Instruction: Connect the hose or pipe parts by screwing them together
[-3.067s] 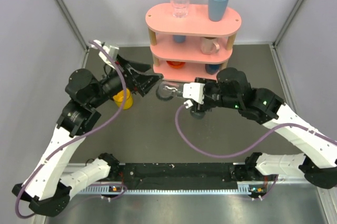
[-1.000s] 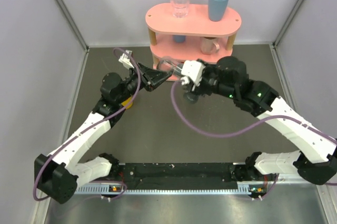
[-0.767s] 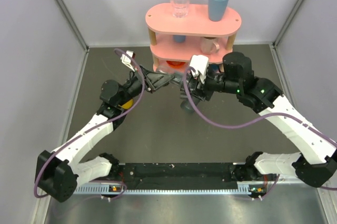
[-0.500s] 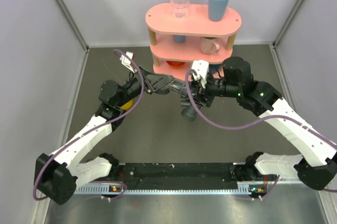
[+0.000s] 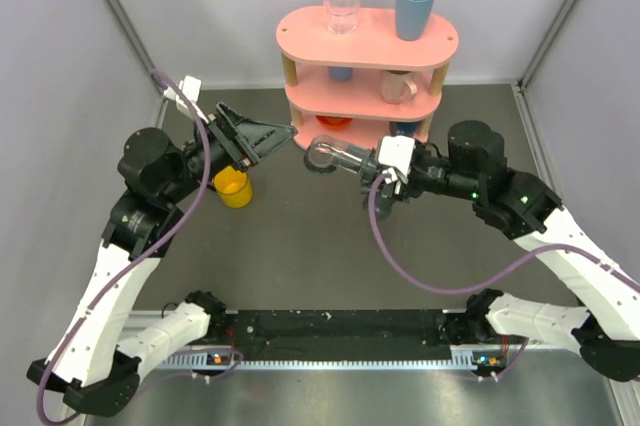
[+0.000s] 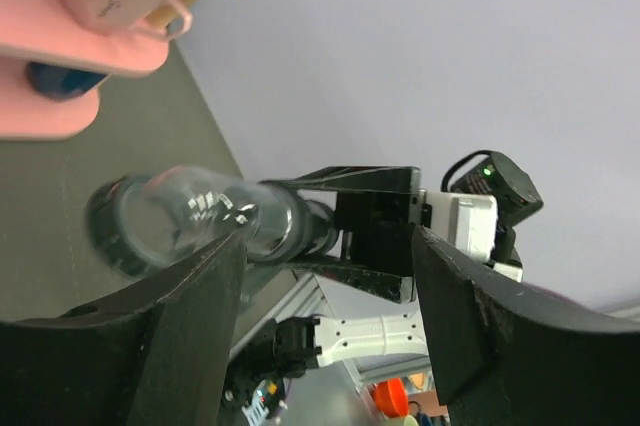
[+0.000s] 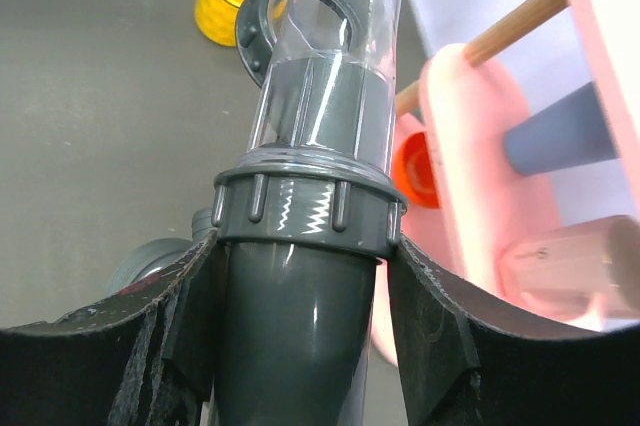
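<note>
- Translucent tube (image 5: 330, 154) seated end-on in the ribbed collar of the dark grey fitting (image 7: 300, 291); the two read as one straight piece. How far the thread is turned in: cannot tell.
- The piece is off the tabletop (image 5: 300, 246), lying roughly level above its back-centre area, just in front of the pink shelf (image 5: 365, 46). The tube's free end points toward the left side.
- Right gripper (image 5: 368, 162): clenched on the fitting, one finger on each flank below the collar. The tube itself is not gripped.
- Left gripper (image 5: 272, 146): fingers spread, nothing between them. It faces the tube's free end, near it but apart.
- Yellow cup (image 5: 233, 187): upright on the tabletop, left of centre, below the left gripper.
- Pink shelf stands at the middle of the tabletop's back edge, three tiers. The top tier carries a clear glass (image 5: 342, 4) and a blue cup (image 5: 414, 8); the lower tiers hold small items, partly hidden.
</note>
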Tool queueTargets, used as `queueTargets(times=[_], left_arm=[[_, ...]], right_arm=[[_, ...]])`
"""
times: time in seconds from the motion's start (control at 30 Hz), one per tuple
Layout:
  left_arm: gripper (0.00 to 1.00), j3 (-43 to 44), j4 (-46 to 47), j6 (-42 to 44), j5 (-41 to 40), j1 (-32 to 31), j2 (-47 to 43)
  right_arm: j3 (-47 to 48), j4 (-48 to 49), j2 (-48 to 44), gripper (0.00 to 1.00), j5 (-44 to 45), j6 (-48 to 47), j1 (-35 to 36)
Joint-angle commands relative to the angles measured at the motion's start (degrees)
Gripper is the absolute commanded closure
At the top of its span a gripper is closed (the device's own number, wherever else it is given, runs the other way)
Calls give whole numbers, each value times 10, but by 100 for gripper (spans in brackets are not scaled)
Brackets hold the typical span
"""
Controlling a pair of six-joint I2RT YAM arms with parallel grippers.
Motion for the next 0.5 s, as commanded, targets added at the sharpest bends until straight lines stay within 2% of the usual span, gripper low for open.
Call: queueTargets(times=[0.0,0.17,0.23,0.3,0.4,0.47], left_arm=[[29,68,-226,-24,-12,15,41],[30,85,-234,-121,52,30,73],[31,90,-229,-143,58,30,79],[30,90,-224,-171,51,29,80],[22,88,-216,-178,37,30,80],[20,86,-217,-169,37,30,84]], right_arm=[[10,47,-32,100,54,-110,24],[0,53,-41,100,190,-229,108],[-16,82,-46,100,260,-285,137],[-31,99,-52,100,284,-320,162],[-44,128,-53,100,334,-355,190],[-48,134,-55,100,343,-368,202]])
